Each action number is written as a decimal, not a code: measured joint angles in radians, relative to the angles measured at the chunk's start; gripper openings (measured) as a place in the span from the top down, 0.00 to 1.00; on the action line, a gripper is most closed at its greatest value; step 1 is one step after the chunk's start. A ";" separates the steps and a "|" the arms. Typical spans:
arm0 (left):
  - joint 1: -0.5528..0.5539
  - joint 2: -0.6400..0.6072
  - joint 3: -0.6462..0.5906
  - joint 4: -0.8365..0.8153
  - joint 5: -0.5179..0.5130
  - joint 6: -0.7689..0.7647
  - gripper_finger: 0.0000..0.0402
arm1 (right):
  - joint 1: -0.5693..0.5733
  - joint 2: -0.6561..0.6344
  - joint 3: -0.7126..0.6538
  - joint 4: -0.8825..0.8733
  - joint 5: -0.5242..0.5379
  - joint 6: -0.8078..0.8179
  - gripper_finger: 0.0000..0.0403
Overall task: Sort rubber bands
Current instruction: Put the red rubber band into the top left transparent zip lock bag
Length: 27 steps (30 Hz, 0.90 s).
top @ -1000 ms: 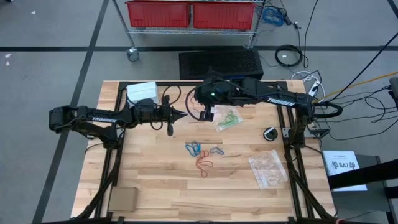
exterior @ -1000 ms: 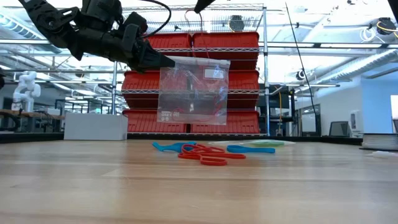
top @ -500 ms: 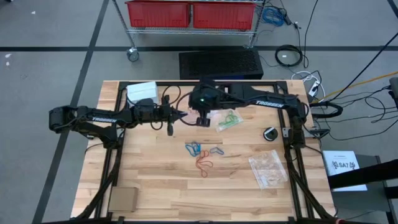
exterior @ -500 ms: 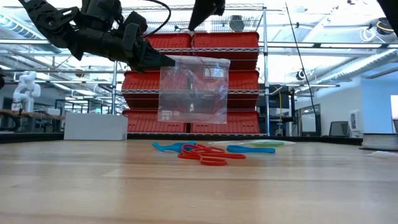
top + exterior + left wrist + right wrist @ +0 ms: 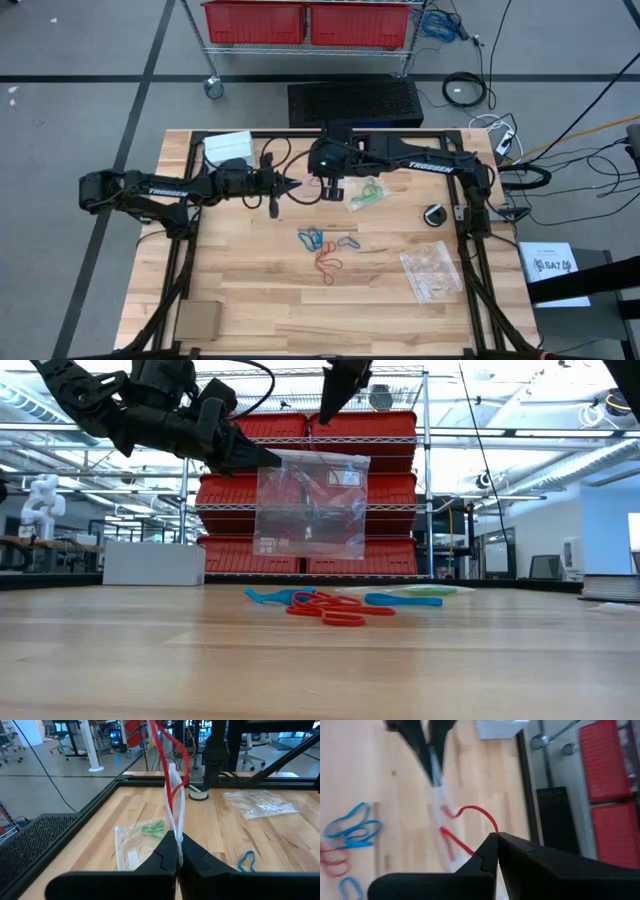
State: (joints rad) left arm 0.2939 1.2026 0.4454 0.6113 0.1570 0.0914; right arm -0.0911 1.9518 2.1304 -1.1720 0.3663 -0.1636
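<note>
The left gripper point(image 5: 270, 458) is raised over the counter's point(image 5: 250, 300) far half, jaws pressed together on the top edge of a clear bag point(image 5: 310, 505) that hangs upright, clear of the surface. The right gripper point(image 5: 330, 190) is just right of it, above the bag mouth, jaws pinching a red band point(image 5: 470, 812); the right wrist view shows the band's loop running from the jaw tips down toward the bag opening, and the left wrist view shows a red loop point(image 5: 172, 755) standing above the bag edge. Judged from this, the step in hand is feeding a red band into the held bag; whether the band is fully inside cannot be told. Completed so far: a second bag point(image 5: 366, 194), lying flat on the counter just right of the grippers, holds green bands point(image 5: 152, 827). A third bag point(image 5: 432, 272) lies near the right edge; its contents cannot be made out. Remaining: a loose cluster at mid-counter, with blue bands point(image 5: 311, 238) on its far left, a grey-blue one point(image 5: 347, 241) to their right, and red bands point(image 5: 328, 264) nearer. The sort is judged roughly half done: the green group appears bagged, red is in progress, blue not yet started.
</note>
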 joint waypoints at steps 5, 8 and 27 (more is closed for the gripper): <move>0.000 0.000 0.000 0.000 0.000 0.000 1.00 | -0.007 0.000 0.000 0.050 0.031 -0.051 1.00; 0.000 0.000 0.000 0.000 0.001 0.000 1.00 | -0.007 0.000 0.000 0.061 0.031 -0.075 1.00; 0.000 0.000 0.000 -0.001 0.002 0.000 1.00 | 0.040 0.080 0.000 0.001 -0.007 -0.181 1.00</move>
State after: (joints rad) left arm 0.2939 1.2026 0.4454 0.6099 0.1593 0.0910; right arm -0.0514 2.0318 2.1302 -1.1708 0.3595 -0.3448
